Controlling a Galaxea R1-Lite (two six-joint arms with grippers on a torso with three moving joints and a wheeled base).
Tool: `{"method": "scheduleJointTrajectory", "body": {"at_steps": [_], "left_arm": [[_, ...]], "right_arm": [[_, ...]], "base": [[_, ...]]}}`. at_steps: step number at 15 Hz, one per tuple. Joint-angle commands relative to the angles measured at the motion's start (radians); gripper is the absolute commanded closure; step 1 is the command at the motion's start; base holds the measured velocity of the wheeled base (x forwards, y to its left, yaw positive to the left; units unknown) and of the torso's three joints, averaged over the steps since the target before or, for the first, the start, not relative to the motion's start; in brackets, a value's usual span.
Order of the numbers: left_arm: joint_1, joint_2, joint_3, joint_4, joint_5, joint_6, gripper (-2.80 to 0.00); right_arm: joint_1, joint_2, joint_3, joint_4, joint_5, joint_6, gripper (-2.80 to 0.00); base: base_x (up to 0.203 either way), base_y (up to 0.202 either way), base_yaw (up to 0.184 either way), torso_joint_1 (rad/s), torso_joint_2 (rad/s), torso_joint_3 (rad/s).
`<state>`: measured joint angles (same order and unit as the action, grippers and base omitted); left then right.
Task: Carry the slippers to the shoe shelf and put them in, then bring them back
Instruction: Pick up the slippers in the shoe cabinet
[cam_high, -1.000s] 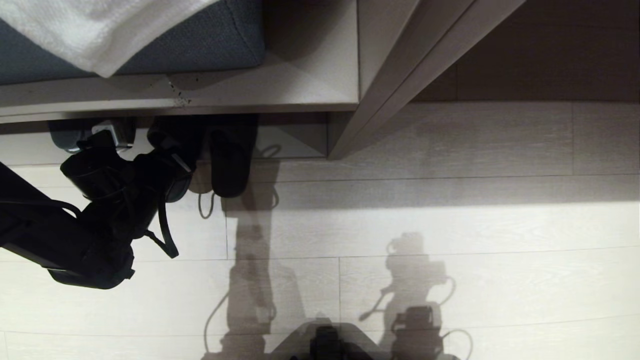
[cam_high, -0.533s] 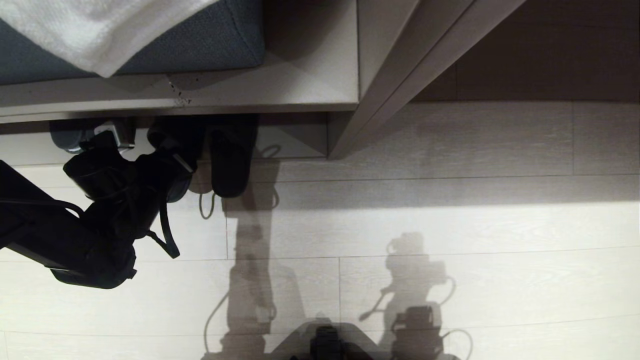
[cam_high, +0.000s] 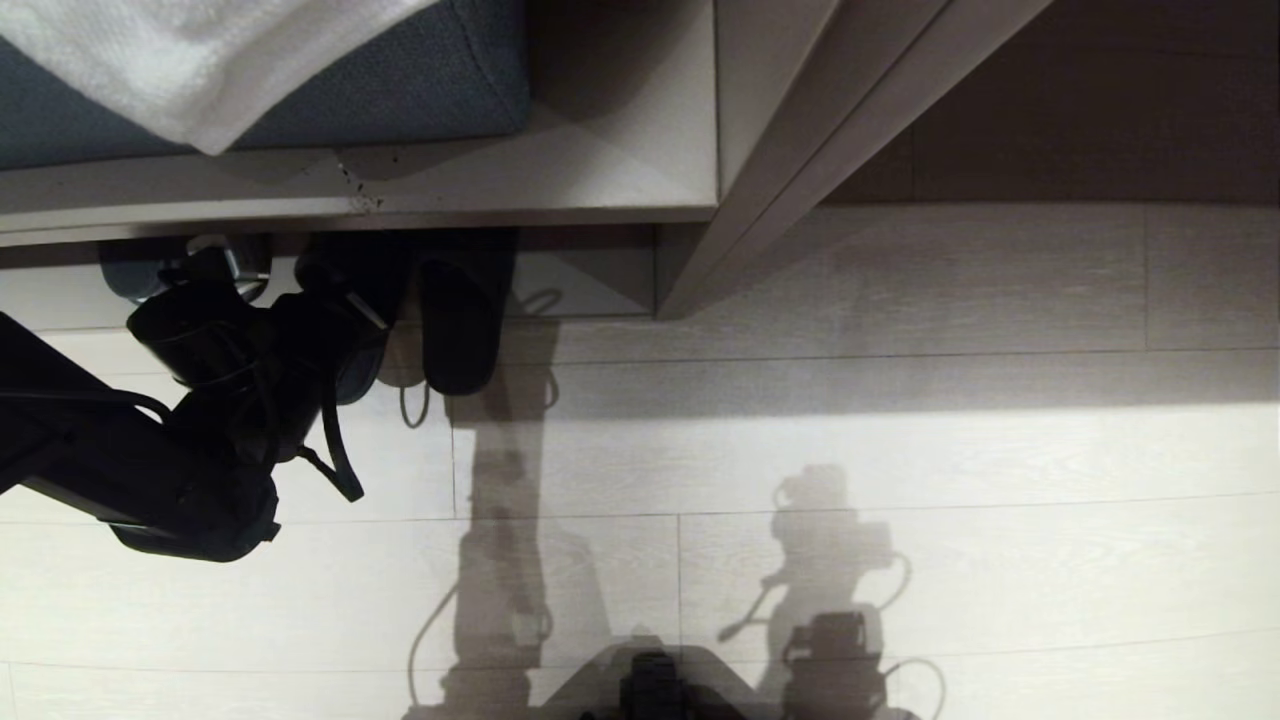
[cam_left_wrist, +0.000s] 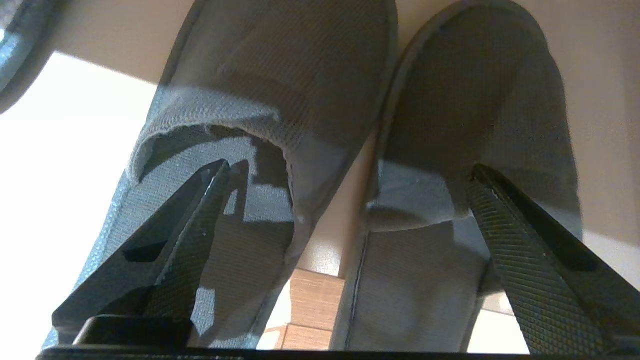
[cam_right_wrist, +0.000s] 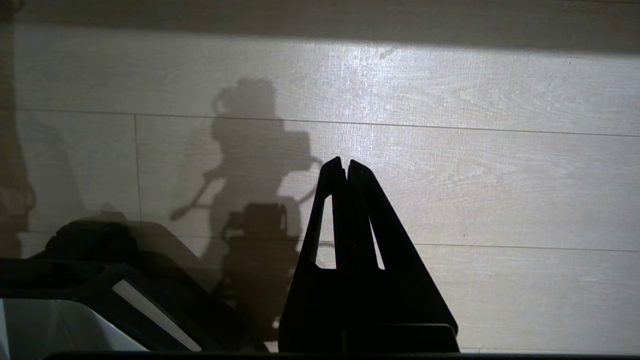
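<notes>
Slippers (cam_left_wrist: 350, 150) lie side by side, toes inside the shoe shelf (cam_high: 590, 275), heels on the floor. Left gripper (cam_left_wrist: 345, 200) has edged closer, fingers spread, one over each heel; retrieval grasp appears imminent.

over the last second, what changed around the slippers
The left gripper crept a little further toward the shoe shelf, jaws wide open, one finger over each of the slippers, nothing gripped. The slippers stayed put; the right gripper stayed shut over the floor.
</notes>
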<state>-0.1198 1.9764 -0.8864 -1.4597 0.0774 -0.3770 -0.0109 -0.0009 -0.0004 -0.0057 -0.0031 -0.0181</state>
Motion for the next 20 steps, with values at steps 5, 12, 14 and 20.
{"method": "scheduleJointTrajectory", "body": {"at_steps": [5,12,14,20], "left_arm": [[-0.004,0.014,-0.017,-0.005,-0.001,-0.005,-2.80],[-0.020,0.003,-0.006,-0.004,-0.002,-0.008,-2.80],[-0.035,0.030,-0.025,-0.001,0.002,-0.002,-2.80],[-0.043,0.027,-0.031,0.001,-0.001,-0.005,-2.80]], "right_arm": [[0.000,-0.039,0.040,0.000,0.000,0.000,0.00],[0.000,-0.039,0.040,0.000,0.000,0.000,0.00],[0.000,-0.039,0.040,0.000,0.000,0.000,0.00],[0.000,-0.039,0.040,0.000,0.000,0.000,0.00]], "base": [[0.000,0.000,0.000,0.000,0.00,0.000],[0.000,0.000,0.000,0.000,0.00,0.000],[0.000,0.000,0.000,0.000,0.00,0.000],[0.000,0.000,0.000,0.000,0.00,0.000]]}}
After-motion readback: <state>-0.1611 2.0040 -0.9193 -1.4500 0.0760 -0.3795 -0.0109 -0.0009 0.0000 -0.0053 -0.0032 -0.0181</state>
